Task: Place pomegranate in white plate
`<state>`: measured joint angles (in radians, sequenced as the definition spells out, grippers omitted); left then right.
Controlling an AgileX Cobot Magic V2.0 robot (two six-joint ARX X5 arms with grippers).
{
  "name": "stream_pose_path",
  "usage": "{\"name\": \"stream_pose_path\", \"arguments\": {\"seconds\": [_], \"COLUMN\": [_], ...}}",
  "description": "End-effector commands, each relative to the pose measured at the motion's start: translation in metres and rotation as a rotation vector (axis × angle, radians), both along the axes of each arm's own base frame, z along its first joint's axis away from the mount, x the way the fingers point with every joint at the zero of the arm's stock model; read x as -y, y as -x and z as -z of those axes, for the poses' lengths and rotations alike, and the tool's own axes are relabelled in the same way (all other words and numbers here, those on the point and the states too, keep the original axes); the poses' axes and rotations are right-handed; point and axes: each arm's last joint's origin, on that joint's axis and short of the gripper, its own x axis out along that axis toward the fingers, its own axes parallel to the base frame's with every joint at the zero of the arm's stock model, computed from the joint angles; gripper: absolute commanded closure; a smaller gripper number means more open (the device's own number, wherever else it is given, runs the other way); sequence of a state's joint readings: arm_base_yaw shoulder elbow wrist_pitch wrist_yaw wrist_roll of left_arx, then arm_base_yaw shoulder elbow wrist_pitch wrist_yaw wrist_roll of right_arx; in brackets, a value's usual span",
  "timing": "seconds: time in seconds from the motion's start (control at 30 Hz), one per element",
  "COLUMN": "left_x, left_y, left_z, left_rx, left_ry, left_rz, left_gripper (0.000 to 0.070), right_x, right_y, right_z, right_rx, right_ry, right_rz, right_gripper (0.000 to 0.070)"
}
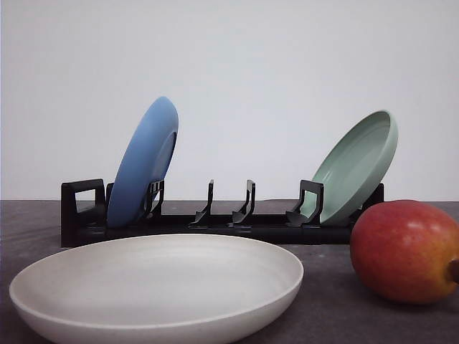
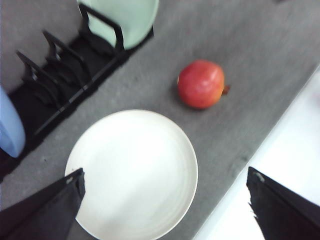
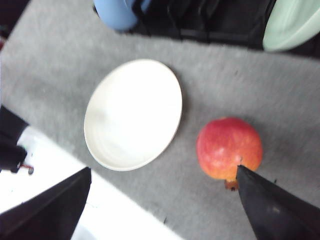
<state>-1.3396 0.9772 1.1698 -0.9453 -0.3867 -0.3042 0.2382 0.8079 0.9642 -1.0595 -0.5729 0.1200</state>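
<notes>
The white plate (image 1: 154, 287) is seen nearest the camera in the front view, lying flat and bare on the grey mat (image 1: 337, 308). The pomegranate (image 1: 406, 251) is set on the mat just beside the plate, on the robot's right, apart from its rim and not touching it. Behind both, a black rack (image 1: 215, 218) is stood, with a blue plate (image 1: 143, 161) leaned in its left end and a pale green plate (image 1: 356, 166) in its right end.

In the right wrist view the right gripper (image 3: 162, 200) is held above the mat with its jaws wide apart; the fruit (image 3: 229, 148) is found close to one dark finger (image 3: 272, 207), its brown stub turned toward that finger. In the left wrist view the left gripper (image 2: 165, 200) is likewise spread open and empty, over the near edge of the plate (image 2: 132, 172).

The fruit is judged firm, fairly heavy and smooth-skinned, so a roll or a slip out of the fingers is to be expected if it is pinched off-centre. A grasp across its widest girth, clear of the stub, is advised, with moderate pressure. The right arm appears better placed for it. The plate's raised rim should then keep the fruit from rolling off.
</notes>
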Motion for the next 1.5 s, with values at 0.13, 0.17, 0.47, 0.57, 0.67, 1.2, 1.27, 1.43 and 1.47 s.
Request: {"name": "stream_pose_path", "arguments": {"seconds": [0.13,0.17,0.47,0.57,0.67,1.2,1.27,1.43,1.47], "left_x": [-0.029,-0.034,-0.078,-0.090,-0.100,-0.115,-0.115,-0.115,-0.115], "left_y": [0.009,0.010,0.020,0.022,0.025,0.028,0.028,0.028,0.028], "left_z": [0.007,0.012,0.059,0.068,0.071,0.073,0.073,0.073,0.073], "left_rx": [0.002,-0.003,-0.031,-0.026,-0.019,-0.011,-0.011,-0.011,-0.011], "left_ry": [0.062,0.067,0.298,0.346,0.387,0.410,0.410,0.410,0.410], "left_rz": [0.006,0.000,-0.051,-0.053,-0.051,-0.059,-0.059,-0.059,-0.059], "left_gripper": [0.0076,0.0075,0.0075,0.0075,0.0075,0.0075,0.0075,0.0075,0.0075], "right_x": [-0.017,-0.020,-0.047,-0.055,-0.061,-0.083,-0.084,-0.084,-0.085], "right_y": [-0.036,-0.042,-0.086,-0.096,-0.103,-0.111,-0.111,-0.112,-0.113], "right_z": [0.021,0.025,0.067,0.080,0.093,0.132,0.134,0.128,0.124], "right_rx": [-0.128,-0.144,-0.235,-0.264,-0.296,-0.409,-0.419,-0.444,-0.447], "right_ry": [0.132,0.162,0.297,0.312,0.351,0.448,0.451,0.453,0.453], "right_rz": [-0.024,-0.029,-0.076,-0.096,-0.110,-0.203,-0.204,-0.187,-0.183], "right_gripper": [0.0093,0.0075,0.0057,0.0056,0.0057,0.0128,0.0189,0.0233,0.0233]}}
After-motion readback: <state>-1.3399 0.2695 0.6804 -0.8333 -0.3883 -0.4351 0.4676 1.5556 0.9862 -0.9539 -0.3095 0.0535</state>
